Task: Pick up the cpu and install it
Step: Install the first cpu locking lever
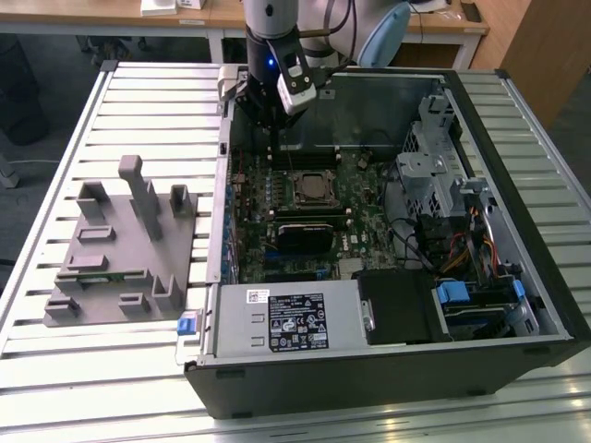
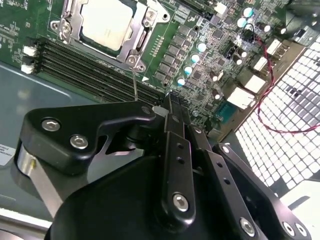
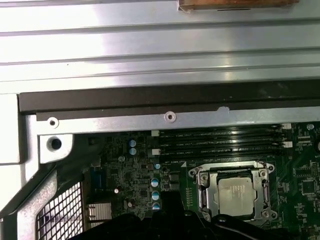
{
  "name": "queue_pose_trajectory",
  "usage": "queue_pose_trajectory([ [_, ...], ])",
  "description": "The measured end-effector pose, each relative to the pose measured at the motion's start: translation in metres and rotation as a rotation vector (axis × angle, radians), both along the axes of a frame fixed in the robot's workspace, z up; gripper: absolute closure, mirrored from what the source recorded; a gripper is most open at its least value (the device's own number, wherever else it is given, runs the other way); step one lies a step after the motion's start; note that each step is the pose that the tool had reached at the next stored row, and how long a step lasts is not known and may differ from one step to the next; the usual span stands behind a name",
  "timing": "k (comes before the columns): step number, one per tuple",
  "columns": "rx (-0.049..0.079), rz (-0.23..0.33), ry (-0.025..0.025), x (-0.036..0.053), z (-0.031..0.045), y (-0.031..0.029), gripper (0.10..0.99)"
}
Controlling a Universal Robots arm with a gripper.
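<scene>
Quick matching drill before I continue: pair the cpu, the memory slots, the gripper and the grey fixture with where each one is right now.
Things:
1. cpu
2. memory slots
3. gripper
4. grey fixture

Places:
A. outside the case, on the slatted table
B. seated inside the metal socket frame
C. above the board near the case's far wall
D. black rows beside the socket

Pairs: 1-B, 2-D, 3-C, 4-A

Print: none legible.
White label (image 1: 297,318) on power supply (image 1: 286,320) carries dense print, too small to read.
</scene>
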State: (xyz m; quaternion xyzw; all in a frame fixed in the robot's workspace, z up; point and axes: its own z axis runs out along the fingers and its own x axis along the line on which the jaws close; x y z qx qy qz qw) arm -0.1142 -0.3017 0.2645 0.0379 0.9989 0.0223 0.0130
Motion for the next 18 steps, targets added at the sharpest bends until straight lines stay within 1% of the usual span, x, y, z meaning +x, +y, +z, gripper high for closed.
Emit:
queue_pose_trajectory([
  [3,0.000,0.000,0.0001,0.0001,-0.0005,0.0026,0.980],
  [4,0.000,0.000,0.0003,0.0020,-0.0031,0.0073,0.980],
  [5,0.000,0.000,0.0005,0.0066,-0.0032,0.0075,0.980],
  [8,0.000,0.000,0.0009,0.0116,-0.0032,0.0075,0.980],
  [18,0.000,0.000,0.0009,0.0169,-0.0032,0.0076,0.980],
])
